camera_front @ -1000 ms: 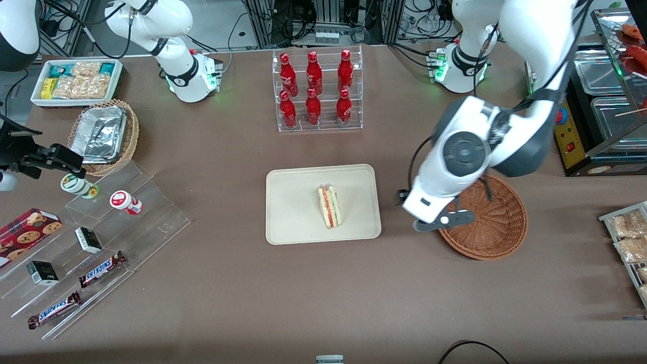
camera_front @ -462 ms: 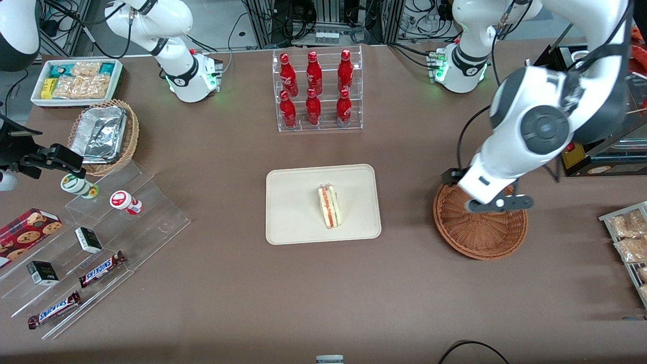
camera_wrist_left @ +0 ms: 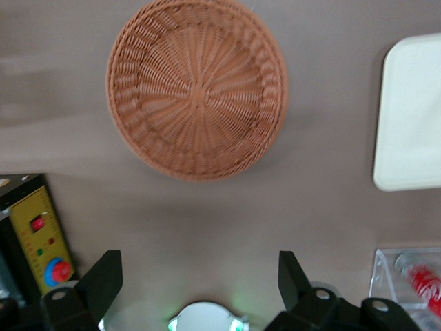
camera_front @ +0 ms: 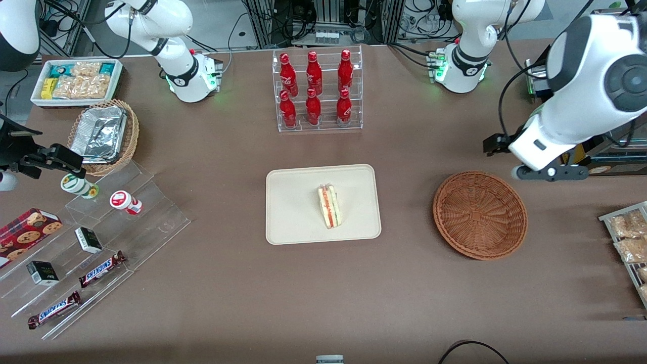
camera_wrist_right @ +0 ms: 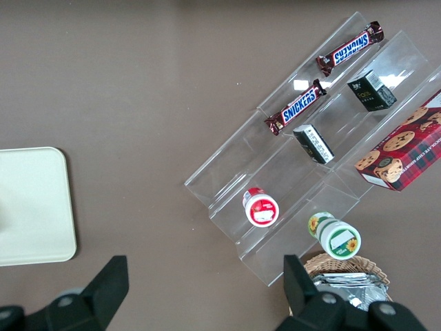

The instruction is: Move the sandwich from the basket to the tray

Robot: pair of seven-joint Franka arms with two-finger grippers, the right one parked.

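Observation:
The sandwich (camera_front: 329,206), a pale bread wedge with red, orange and green layers, lies in the middle of the cream-beige tray (camera_front: 293,202). The round reddish-brown wicker basket (camera_front: 480,215) is empty, beside the tray toward the working arm's end. My left gripper (camera_front: 551,173) hangs raised above the table, farther from the front camera than the basket and toward the working arm's end. In the left wrist view the gripper (camera_wrist_left: 200,276) is open and empty, its black fingers (camera_wrist_left: 103,276) wide apart, with the basket (camera_wrist_left: 198,88) and a corner of the tray (camera_wrist_left: 413,117) below.
A clear rack of red bottles (camera_front: 317,91) stands farther back than the tray. A control box with a red button (camera_front: 571,136) is near the gripper. A tray of snack packets (camera_front: 629,237) is at the working arm's end. A stepped acrylic display (camera_front: 101,237) is at the parked arm's end.
My left gripper has swung up and away from over the basket toward the working arm's end, farther from the front camera. The basket now shows whole. The sandwich and tray have not moved.

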